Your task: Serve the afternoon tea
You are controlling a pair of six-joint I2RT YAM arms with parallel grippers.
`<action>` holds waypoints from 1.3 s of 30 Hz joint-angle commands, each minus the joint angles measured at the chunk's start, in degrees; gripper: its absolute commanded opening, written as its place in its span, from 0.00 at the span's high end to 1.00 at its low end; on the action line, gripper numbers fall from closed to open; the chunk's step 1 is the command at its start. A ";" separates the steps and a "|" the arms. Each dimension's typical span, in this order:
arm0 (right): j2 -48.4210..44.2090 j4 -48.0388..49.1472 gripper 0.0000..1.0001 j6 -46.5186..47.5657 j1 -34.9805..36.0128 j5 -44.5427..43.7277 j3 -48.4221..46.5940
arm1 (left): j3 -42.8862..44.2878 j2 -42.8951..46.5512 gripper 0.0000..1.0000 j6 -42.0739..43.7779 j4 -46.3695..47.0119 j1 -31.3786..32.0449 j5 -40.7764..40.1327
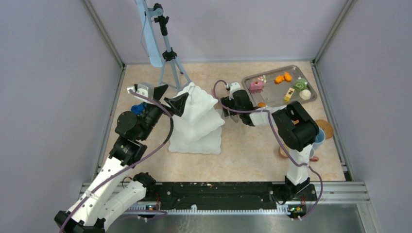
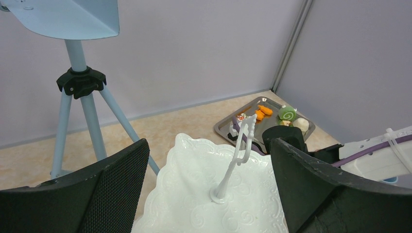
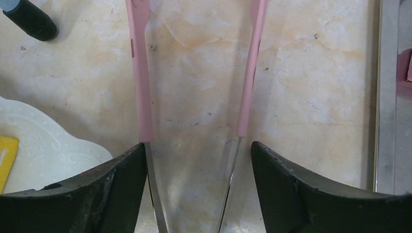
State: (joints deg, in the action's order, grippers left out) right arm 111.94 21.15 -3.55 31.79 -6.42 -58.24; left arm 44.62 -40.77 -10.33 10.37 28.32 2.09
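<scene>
No readable text, labels, brands or numbers from my views: tray (image 1: 276, 94), pastries (image 1: 256, 86), stand (image 1: 199, 128), tongs (image 3: 140, 73) and surface (image 1: 252, 150) all unmarked.

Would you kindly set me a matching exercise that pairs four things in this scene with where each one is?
Things:
1. green swirl roll
2. pink tongs
3. white tiered stand
4. blue tripod

Places:
A. farthest back
B. in the right tool
C. on the metal tray
D. below the open left tool

Pairs: 1-C, 2-B, 3-D, 4-A
</scene>
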 commanded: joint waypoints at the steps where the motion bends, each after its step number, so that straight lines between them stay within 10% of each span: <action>1: -0.15 -2.44 0.32 -0.41 0.55 -1.32 0.84 | -0.11 -0.10 0.01 -0.04 3.14 0.39 0.60; 7: -7.12 -7.25 0.50 -7.33 0.36 -3.91 -0.79 | -0.16 -0.23 0.01 -0.06 3.16 0.36 0.61; 18: -23.13 -30.22 0.52 -16.61 -1.71 -5.36 -4.52 | -0.23 0.32 0.01 -0.05 3.14 0.41 0.47; 28: -38.12 -53.29 0.52 -22.34 -21.05 -6.41 -3.91 | -0.30 1.48 0.01 -0.48 3.25 1.06 0.72; 39: -31.27 -58.60 0.48 -19.87 -30.98 -2.38 -10.87 | -0.40 1.81 0.01 -0.23 3.33 2.08 0.37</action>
State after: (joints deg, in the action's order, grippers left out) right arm 77.45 -36.27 -24.45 2.57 -10.68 -63.46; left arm 44.51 -39.75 -10.35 10.41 29.95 2.09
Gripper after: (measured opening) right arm 0.512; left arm 0.987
